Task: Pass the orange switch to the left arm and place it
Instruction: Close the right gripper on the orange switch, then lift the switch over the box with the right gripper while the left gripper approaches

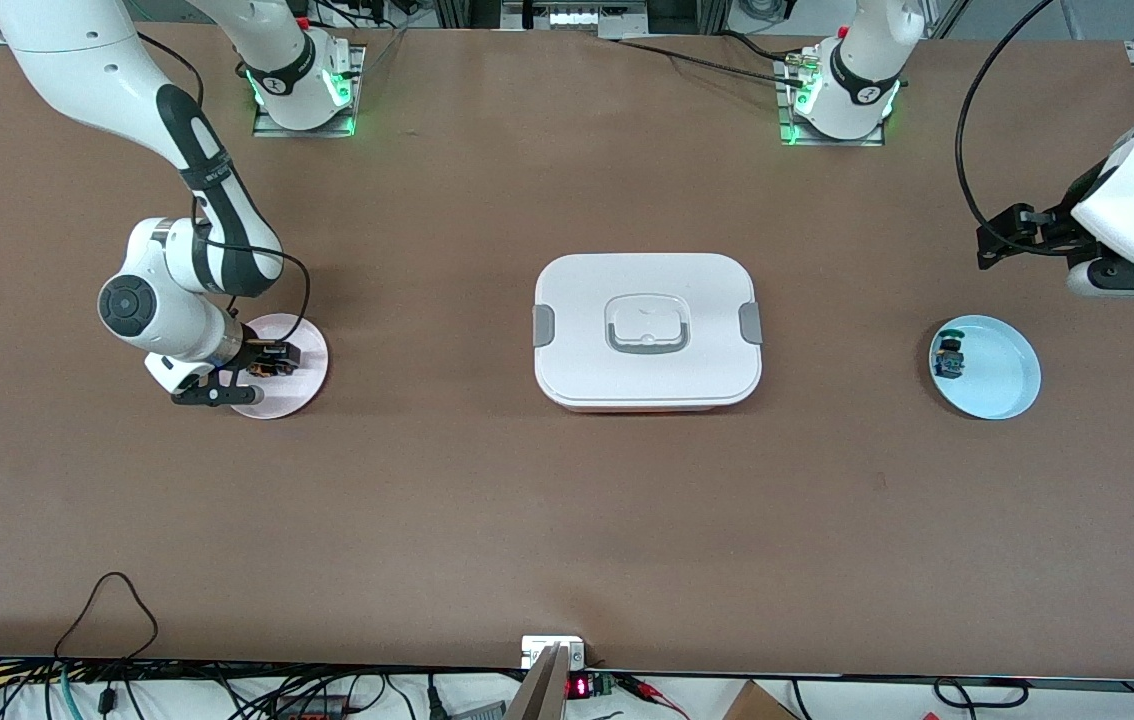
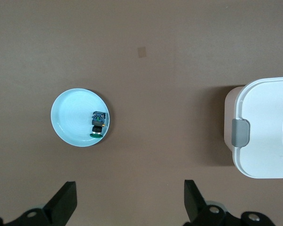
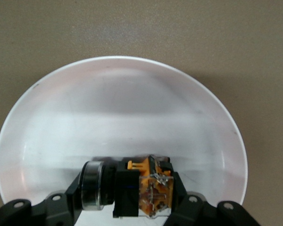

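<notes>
The orange switch (image 1: 272, 360) lies sideways between my right gripper's (image 1: 265, 364) fingers, low over the pink plate (image 1: 305, 385) at the right arm's end of the table. In the right wrist view the fingers close on the switch (image 3: 144, 188), metallic cap at one end and orange-clear block at the other, just above the plate (image 3: 122, 103). The white box (image 1: 577, 300) stands mid-table, lid shut. My left gripper (image 1: 1027, 250) is open and empty, up over the table beside the blue plate (image 1: 1002, 380).
The blue plate (image 2: 73, 117) holds a blue-and-green-capped component (image 2: 98, 123), also seen in the front view (image 1: 949, 358). The box's clipped end (image 2: 269, 127) shows in the left wrist view. Cables hang along the table's front edge.
</notes>
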Controlling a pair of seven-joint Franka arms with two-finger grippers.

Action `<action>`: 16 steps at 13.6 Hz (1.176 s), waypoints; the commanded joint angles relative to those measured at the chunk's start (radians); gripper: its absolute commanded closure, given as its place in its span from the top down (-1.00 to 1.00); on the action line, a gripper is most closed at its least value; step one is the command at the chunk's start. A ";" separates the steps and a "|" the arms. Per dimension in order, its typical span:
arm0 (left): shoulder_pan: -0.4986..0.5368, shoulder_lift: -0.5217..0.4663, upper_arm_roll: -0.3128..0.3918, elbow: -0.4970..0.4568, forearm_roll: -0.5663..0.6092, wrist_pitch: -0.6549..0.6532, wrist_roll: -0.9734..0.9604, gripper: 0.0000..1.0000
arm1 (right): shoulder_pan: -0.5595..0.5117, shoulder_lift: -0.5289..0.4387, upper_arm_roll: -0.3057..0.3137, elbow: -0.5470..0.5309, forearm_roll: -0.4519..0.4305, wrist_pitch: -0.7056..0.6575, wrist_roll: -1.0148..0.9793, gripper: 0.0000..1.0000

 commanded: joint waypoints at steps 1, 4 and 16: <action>-0.001 -0.007 0.002 0.010 0.005 -0.013 -0.004 1.00 | -0.003 -0.027 0.005 -0.004 0.014 -0.003 -0.002 -1.00; -0.001 -0.007 0.003 0.012 0.005 -0.013 -0.004 1.00 | -0.005 -0.073 0.028 0.026 0.013 -0.076 -0.008 -1.00; 0.004 -0.007 0.003 0.010 -0.002 -0.010 -0.002 1.00 | 0.006 -0.199 0.111 0.394 0.126 -0.411 -0.092 -1.00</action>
